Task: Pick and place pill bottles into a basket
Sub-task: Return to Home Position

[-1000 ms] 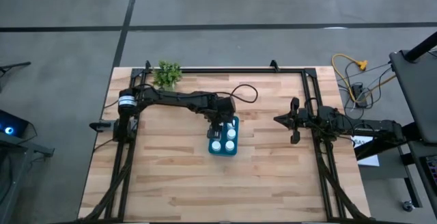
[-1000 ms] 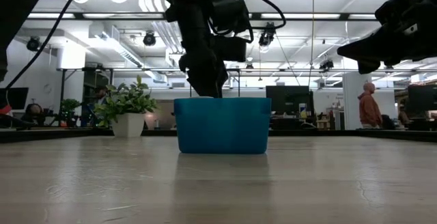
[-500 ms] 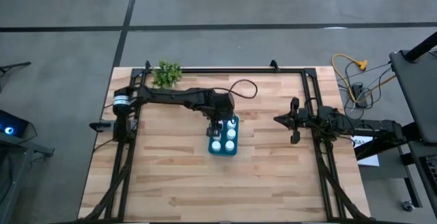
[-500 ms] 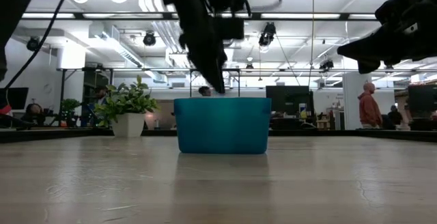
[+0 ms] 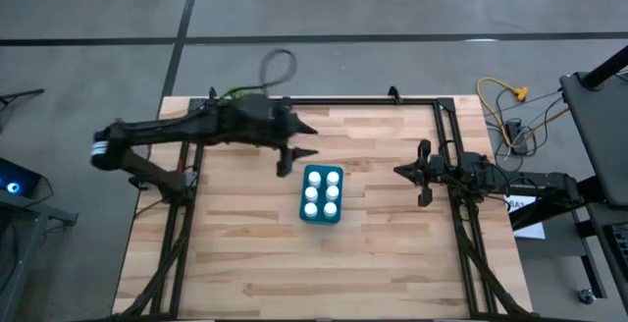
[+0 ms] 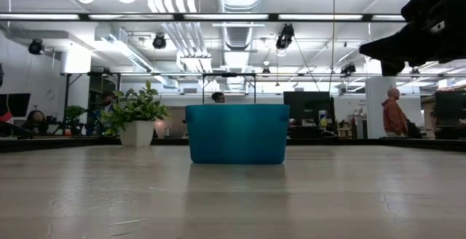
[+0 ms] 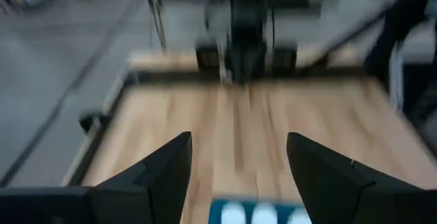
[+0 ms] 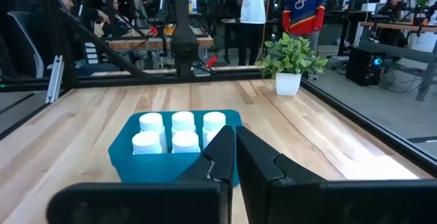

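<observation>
The teal-blue basket [image 5: 322,193] stands on the table's middle and holds several white pill bottles [image 5: 322,191], upright in two rows. It also shows in the low view [image 6: 237,134] and the right wrist view [image 8: 136,161], with the bottles [image 8: 176,130] inside. My left gripper [image 5: 297,161] is open and empty, raised above the table on the far-left side of the basket; its wrist view [image 7: 235,176] shows the basket's rim [image 7: 263,212] below. My right gripper [image 5: 412,173] is shut and empty at the table's right, pointing at the basket [image 8: 232,157].
A small green plant in a white pot [image 6: 137,114] stands at the table's far left corner, partly under my left arm [image 5: 240,98]. Dark frame rails [image 5: 451,135] run along the far and side edges. People stand in the room beyond [image 8: 304,5].
My left gripper has risen out of the basket and drawn back up and toward the table's far-left side, leaving the low view almost wholly. The basket has stayed in place, and all the bottle caps in it now show from above.
</observation>
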You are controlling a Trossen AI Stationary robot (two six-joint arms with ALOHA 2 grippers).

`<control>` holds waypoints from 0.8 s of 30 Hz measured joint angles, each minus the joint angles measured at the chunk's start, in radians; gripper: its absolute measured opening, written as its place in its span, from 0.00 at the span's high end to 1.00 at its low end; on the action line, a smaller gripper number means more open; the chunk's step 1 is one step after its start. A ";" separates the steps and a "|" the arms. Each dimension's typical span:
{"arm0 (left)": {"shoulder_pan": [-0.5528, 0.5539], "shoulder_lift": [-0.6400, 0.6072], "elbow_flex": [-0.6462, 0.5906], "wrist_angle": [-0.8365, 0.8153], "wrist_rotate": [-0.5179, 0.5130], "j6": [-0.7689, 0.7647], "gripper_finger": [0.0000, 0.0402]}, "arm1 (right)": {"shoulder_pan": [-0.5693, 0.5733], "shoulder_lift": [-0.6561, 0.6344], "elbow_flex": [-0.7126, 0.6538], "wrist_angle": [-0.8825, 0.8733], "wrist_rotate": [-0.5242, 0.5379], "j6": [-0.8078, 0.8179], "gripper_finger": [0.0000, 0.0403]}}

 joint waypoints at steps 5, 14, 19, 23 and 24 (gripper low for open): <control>0.000 -0.191 -0.217 0.216 -0.016 -0.055 0.45 | 0.000 0.000 0.000 0.002 0.000 0.003 0.98; 0.001 -0.509 -0.702 0.817 -0.073 -0.191 0.45 | 0.000 0.001 0.000 -0.003 0.001 0.002 0.98; 0.001 -0.619 -0.947 1.166 -0.148 -0.217 0.45 | 0.000 0.001 0.000 -0.005 0.001 0.000 0.98; 0.001 -0.715 -1.052 1.192 -0.148 -0.244 0.45 | 0.000 0.001 0.000 -0.004 0.000 0.000 0.98; 0.002 -0.743 -1.069 1.193 -0.154 -0.245 0.45 | 0.000 0.001 0.000 -0.005 0.001 0.000 0.98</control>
